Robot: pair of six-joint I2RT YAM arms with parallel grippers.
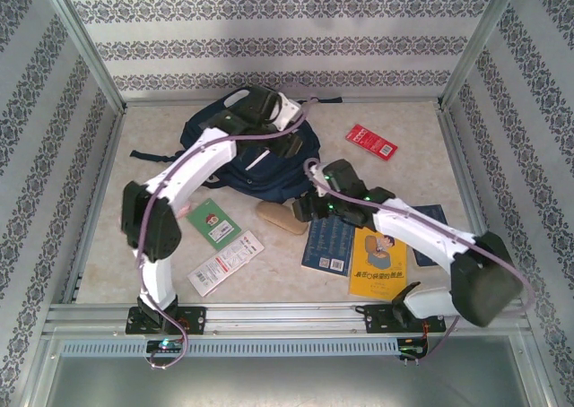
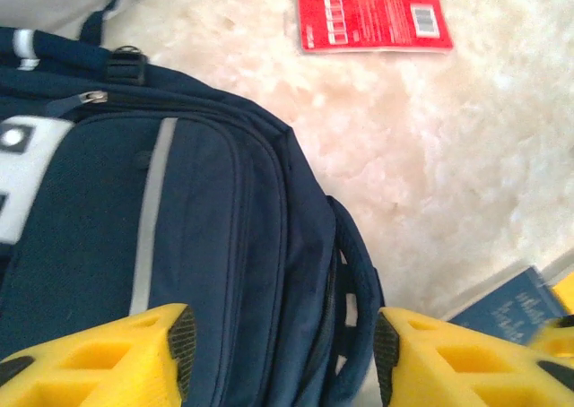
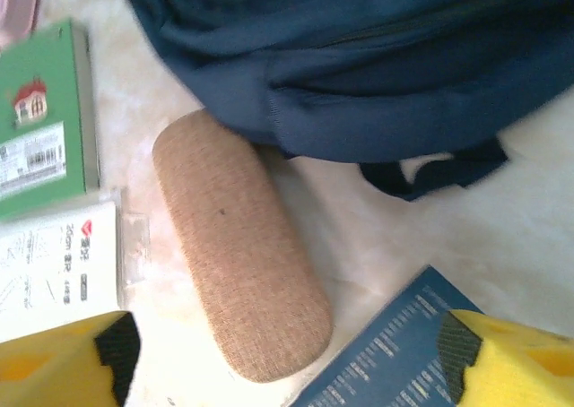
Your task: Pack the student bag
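The student bag (image 1: pixel 256 160) lies flat at the far middle of the table (image 1: pixel 408 178), front pockets up. The zips seen from the left wrist look closed, so I judge nothing can go in until one is opened. The left gripper (image 2: pixel 282 353) hovers over the bag's side edge, its yellow fingers apart and empty, one above the front panel and the other past the side webbing. Closing here would likely bunch loose fabric or hook the webbing rather than catch the zip pull (image 2: pixel 91 96), which sits well away from the fingers. A tug on fabric alone could drag the whole bag across the smooth surface. Against the bag's near edge, touching it or perhaps tucked slightly under it, lies a tan fabric-covered case (image 3: pixel 238 246). The right gripper (image 3: pixel 287 353) hangs above the case's near end, fingers wide apart and holding nothing. That end meets the corner of a blue book (image 3: pixel 404 358), so a low grasp could pinch the cover as well, or the rounded case could squirt out of the pads. A green box (image 3: pixel 40 120) and a white packet (image 3: pixel 54 268) lie close on the other side, where a descending finger could clip them. A red packet (image 2: pixel 372 21) lies well apart, to the right of the bag.
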